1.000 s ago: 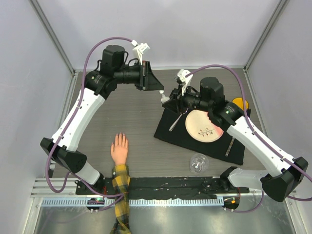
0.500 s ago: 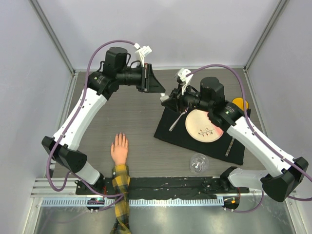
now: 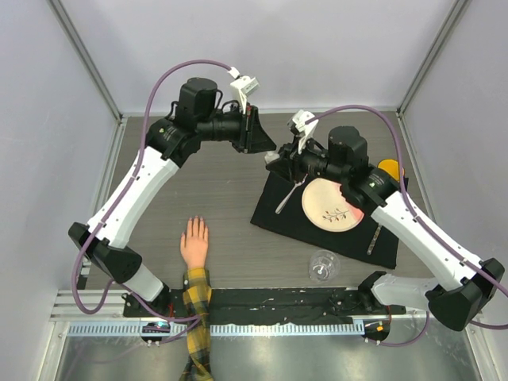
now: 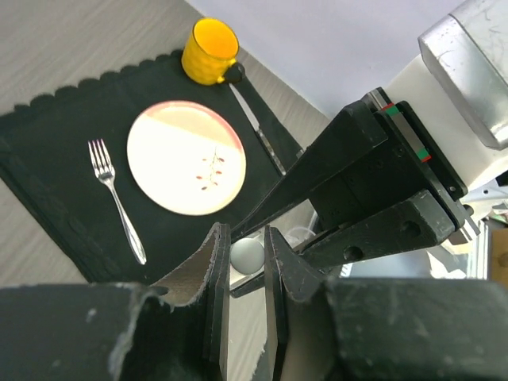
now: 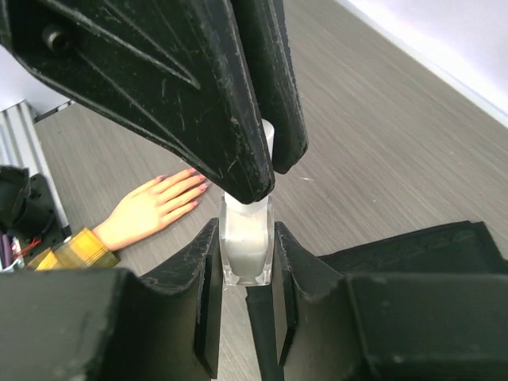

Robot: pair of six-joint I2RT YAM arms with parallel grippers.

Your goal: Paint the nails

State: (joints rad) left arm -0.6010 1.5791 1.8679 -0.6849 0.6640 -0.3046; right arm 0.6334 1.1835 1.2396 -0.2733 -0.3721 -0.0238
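Observation:
A clear square nail polish bottle (image 5: 248,238) of white polish hangs over the table, and my right gripper (image 5: 246,230) is shut on its sides. My left gripper (image 4: 246,238) comes at it from the opposite side and is shut on the bottle's round white cap (image 4: 247,254). The left fingers (image 5: 238,119) hide the bottle's neck. In the top view the two grippers (image 3: 271,155) meet above the placemat's far left corner. The peach fake hand (image 3: 194,242) lies flat at the near left in its plaid sleeve (image 3: 197,317), well apart from both grippers. Its nails (image 5: 196,186) look pinkish.
A black placemat (image 3: 278,214) at the right carries a plate (image 3: 332,204), a fork (image 3: 287,197) and a knife (image 3: 373,238). A yellow cup (image 3: 390,169) stands at its far corner. A clear glass (image 3: 323,266) sits near the front edge.
The left arm's wrist has swung to the right and rolled, with its fingers still on the cap. The right arm has hardly moved.

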